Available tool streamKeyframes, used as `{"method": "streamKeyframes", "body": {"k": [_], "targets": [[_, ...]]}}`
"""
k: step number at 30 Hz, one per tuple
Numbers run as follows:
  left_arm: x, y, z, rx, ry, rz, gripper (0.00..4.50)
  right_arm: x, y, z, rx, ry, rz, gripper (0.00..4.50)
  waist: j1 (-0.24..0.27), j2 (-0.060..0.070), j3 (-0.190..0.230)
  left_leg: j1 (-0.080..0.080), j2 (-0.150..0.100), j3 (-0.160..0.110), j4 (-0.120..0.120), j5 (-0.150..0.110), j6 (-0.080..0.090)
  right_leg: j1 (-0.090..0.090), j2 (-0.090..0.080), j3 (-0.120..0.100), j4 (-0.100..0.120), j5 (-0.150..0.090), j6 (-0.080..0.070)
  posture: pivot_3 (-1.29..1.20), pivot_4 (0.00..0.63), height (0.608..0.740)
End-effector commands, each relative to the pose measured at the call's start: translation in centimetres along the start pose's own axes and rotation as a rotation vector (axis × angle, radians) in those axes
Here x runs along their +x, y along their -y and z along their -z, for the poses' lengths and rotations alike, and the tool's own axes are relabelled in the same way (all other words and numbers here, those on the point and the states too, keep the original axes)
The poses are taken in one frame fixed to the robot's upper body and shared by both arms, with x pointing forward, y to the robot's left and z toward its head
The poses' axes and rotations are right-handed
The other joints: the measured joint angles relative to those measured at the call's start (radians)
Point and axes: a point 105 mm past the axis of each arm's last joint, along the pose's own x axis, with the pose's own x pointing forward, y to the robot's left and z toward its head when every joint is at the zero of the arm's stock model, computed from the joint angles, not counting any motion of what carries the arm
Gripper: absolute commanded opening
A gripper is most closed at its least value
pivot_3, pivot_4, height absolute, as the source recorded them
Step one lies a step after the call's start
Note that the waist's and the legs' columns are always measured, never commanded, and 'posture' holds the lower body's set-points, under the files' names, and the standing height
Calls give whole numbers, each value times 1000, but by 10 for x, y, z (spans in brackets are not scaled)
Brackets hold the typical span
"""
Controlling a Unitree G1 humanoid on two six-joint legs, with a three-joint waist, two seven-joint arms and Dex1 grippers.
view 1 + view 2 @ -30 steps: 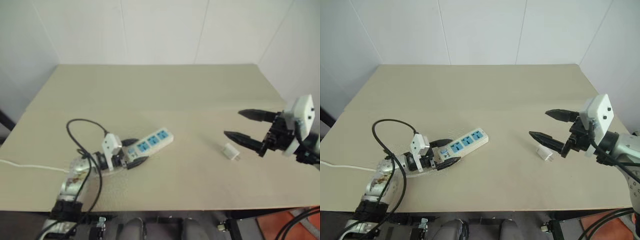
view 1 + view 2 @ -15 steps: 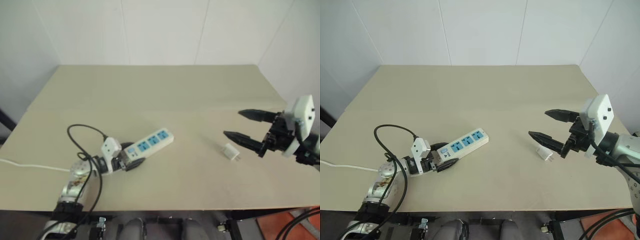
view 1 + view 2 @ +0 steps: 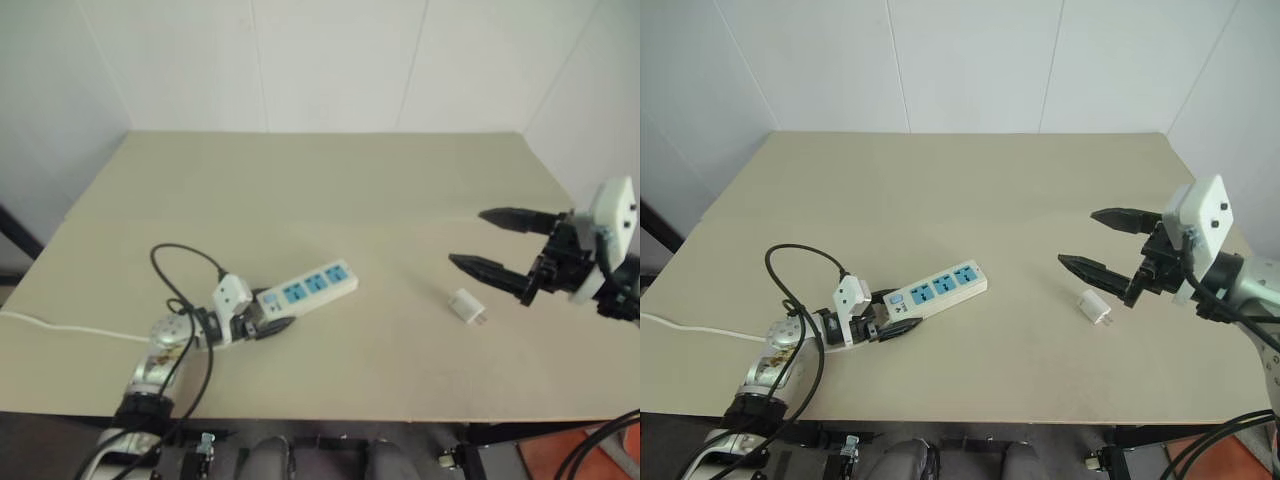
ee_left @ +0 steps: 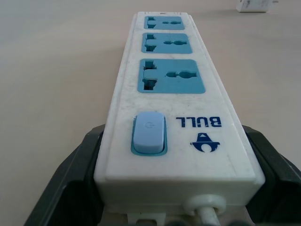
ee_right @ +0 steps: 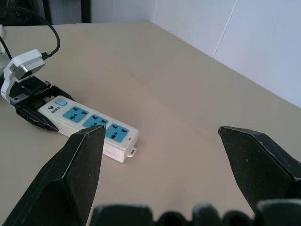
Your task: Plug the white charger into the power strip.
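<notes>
The power strip (image 3: 312, 287), a long white bar with three blue sockets, lies slantwise on the table left of centre. My left gripper (image 3: 268, 312) is level with the tabletop and shut on its switch end. One black finger (image 4: 80, 169) presses each long side, and the blue switch (image 4: 149, 133) sits between them. The white charger (image 3: 467, 306), a small cube, lies on its side to the right, apart from the strip. My right gripper (image 3: 468, 237) hovers open above and just behind the charger, its fingers spread wide and pointing toward the strip (image 5: 89, 123).
The beige table (image 3: 330, 190) stands against white walls. The strip's thin white cord (image 3: 60, 327) trails off the left edge. A black cable (image 3: 180, 258) loops over my left wrist. Bare tabletop separates strip and charger.
The camera has shifted a little. My left hand has sunk slightly and its fingers have closed in on the strip's switch end. The right gripper and the charger stay put.
</notes>
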Motion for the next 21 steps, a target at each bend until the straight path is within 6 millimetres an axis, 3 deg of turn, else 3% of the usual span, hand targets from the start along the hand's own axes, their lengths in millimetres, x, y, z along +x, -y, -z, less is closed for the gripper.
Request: {"method": "streamKeyframes", "body": {"k": [1, 8, 14, 21], "targets": [[16, 10, -22, 69, 56, 147, 3318, 2, 6, -2, -5, -27, -17, 4500, -2, 0, 0, 0, 0, 0, 0, 0, 0, 0, 0, 0, 0, 0, 0, 0, 150, 740], [32, 18, -30, 138, 34, 377, 3318, 17, 23, 0, 47, -104, 10, 4500, -6, -1, 1, -5, -1, 0, 0, 0, 0, -4, 0, -1, -2, 0, 0, 0, 150, 740], [40, 25, -7, 155, -33, 456, 3318, 23, 35, 14, 113, -276, 106, 4500, -4, -1, 1, -12, -1, 0, 2, 0, 0, -11, 0, -1, 0, 0, 0, 0, 150, 740], [40, 36, 7, 116, -37, 486, 3318, 25, 55, 35, 352, -565, 274, 4500, -6, 1, 0, -16, -1, -1, 8, -1, 1, -14, -1, -1, 3, 1, 0, 0, 150, 740]]}}
